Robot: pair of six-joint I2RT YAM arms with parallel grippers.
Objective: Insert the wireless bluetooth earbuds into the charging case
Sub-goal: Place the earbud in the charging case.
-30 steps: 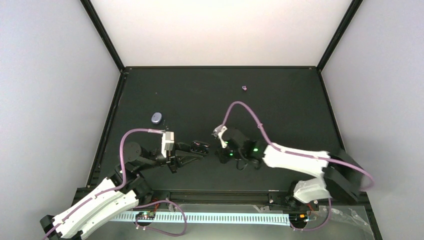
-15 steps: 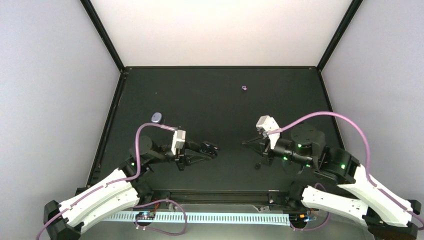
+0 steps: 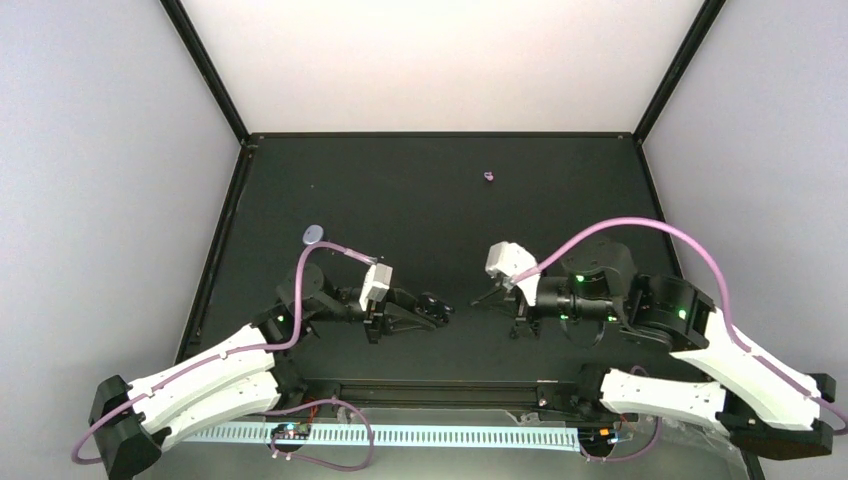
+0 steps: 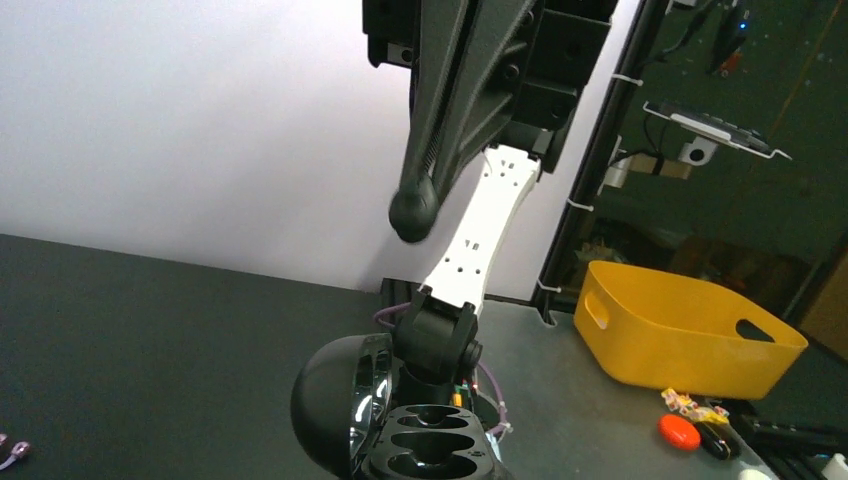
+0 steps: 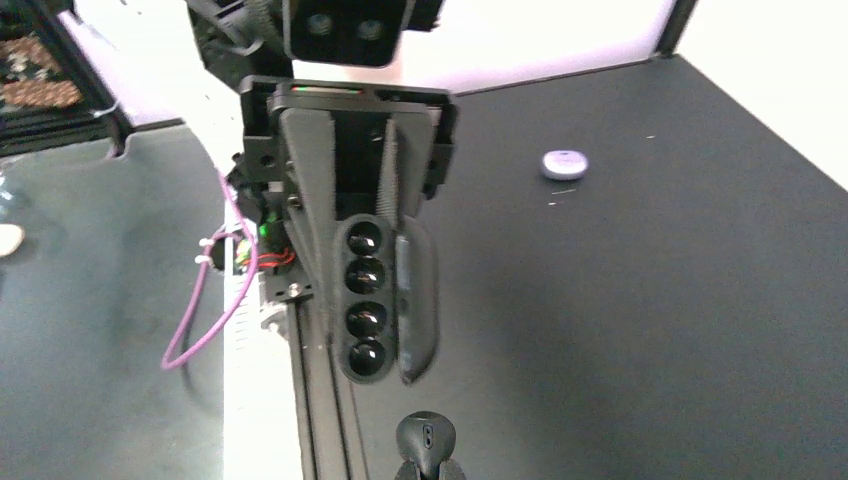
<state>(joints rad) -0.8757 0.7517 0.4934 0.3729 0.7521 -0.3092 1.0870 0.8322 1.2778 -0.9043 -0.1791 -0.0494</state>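
My left gripper [image 3: 420, 309] is shut on the charging case [image 3: 436, 305], a glossy black clamshell held above the table. The case stands open: its sockets [image 4: 432, 452] face up and the lid [image 4: 328, 410] is swung to the left. In the right wrist view the case [image 5: 364, 300] hangs between the left fingers [image 5: 312, 205]. My right gripper [image 5: 428, 470] is shut on one small dark earbud [image 5: 425, 436]. From the left wrist view that earbud [image 4: 412, 214] hangs above the case, clear of the sockets. In the top view the right gripper [image 3: 478, 299] sits just right of the case.
A small pale lavender oval [image 3: 313, 235] lies on the black table at the left, also in the right wrist view [image 5: 565, 164]. A tiny purple piece [image 3: 488, 177] lies far back. A yellow bin [image 4: 688, 325] stands off the table's right side.
My left arm has carried the open case to the right. My right arm has swung round and then edged left with the earbud, so the two grippers now stand close together.
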